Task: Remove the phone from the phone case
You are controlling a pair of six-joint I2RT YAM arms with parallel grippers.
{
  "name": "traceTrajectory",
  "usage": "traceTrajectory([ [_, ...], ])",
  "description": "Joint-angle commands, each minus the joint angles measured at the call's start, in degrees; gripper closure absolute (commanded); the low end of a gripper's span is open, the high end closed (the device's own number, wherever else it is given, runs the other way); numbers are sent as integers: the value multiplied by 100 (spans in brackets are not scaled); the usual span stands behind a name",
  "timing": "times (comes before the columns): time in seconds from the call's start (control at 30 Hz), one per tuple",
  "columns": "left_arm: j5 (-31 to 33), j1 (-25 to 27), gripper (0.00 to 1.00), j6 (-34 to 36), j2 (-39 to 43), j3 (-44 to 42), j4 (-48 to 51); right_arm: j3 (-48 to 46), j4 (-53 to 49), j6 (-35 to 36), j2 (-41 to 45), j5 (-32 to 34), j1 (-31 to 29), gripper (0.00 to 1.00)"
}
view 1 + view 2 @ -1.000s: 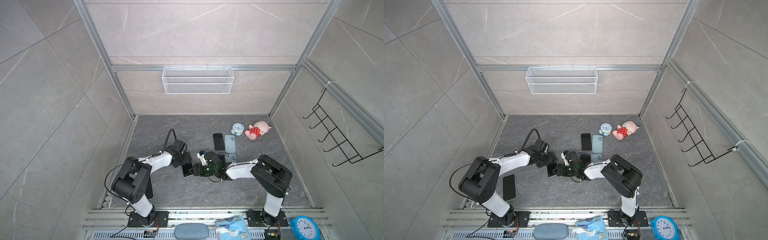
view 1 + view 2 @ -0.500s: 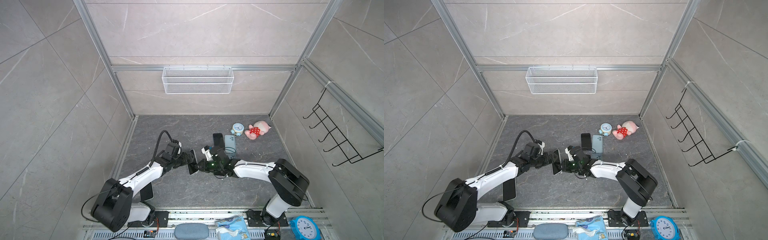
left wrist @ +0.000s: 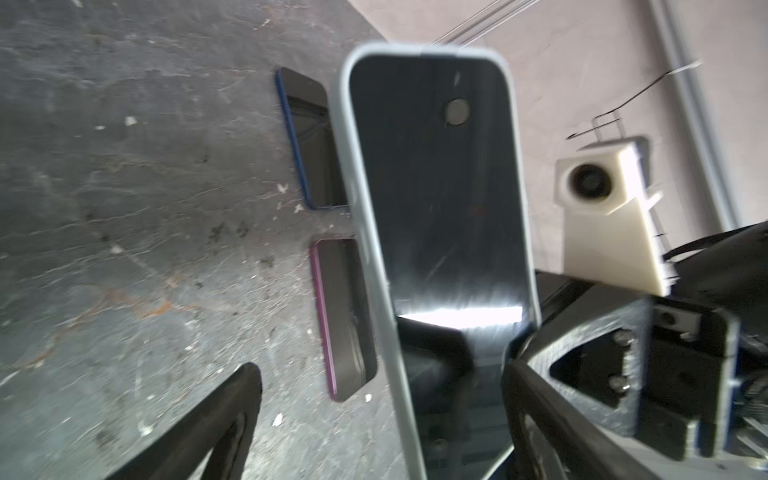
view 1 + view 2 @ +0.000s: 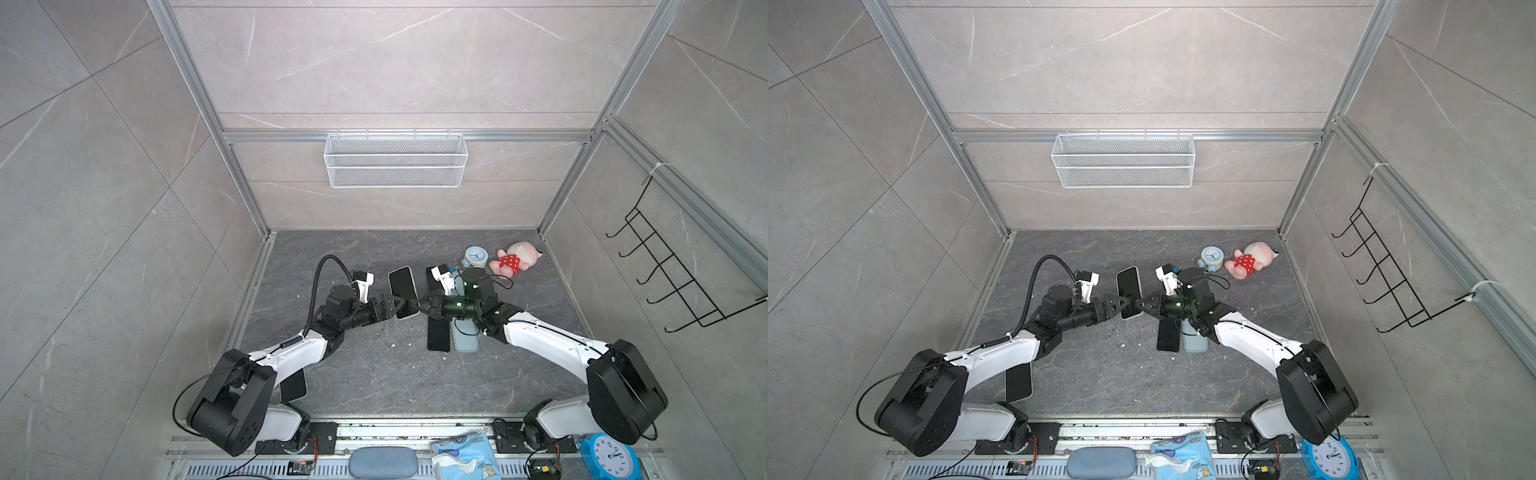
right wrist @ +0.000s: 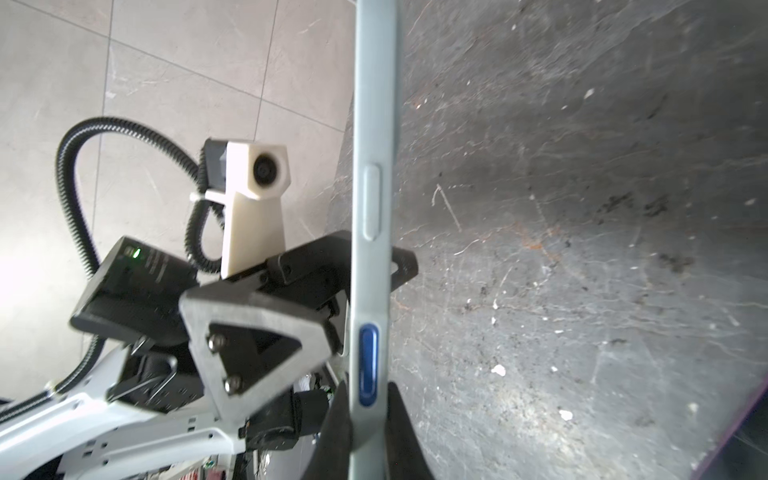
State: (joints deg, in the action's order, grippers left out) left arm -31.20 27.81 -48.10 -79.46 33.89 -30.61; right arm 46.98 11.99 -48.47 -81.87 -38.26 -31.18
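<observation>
Since a second ago both arms are reaching farther out, and you are holding the phone [image 4: 402,284] upright above the mid-tabletop [image 4: 374,374], the right tool [image 4: 419,305] clamping tight on its near end and the left tool [image 4: 397,302] gaping wide astride it, gripping nothing, so next you are likely needing to catch the phone case [image 3: 415,48] rim and peel it away.

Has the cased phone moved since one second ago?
Yes. The phone has shifted toward the small clock, away from the front rail.
</observation>
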Motion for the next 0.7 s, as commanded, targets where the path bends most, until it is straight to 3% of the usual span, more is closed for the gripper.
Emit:
traceTrajectory([
  [0.0, -657, -190, 10, -343, -132, -20, -1269, -130, 551, -114, 236, -439, 24, 100],
  [0.37, -1571, -426, 27, -1097, -768, -266, -3392, -562, 1569, -695, 447, -801, 99, 100],
  [0.67, -1780, -531, 56, -1596, -1383, -159, -4321, -753, 2044, -937, 386, -1005, 95, 100],
])
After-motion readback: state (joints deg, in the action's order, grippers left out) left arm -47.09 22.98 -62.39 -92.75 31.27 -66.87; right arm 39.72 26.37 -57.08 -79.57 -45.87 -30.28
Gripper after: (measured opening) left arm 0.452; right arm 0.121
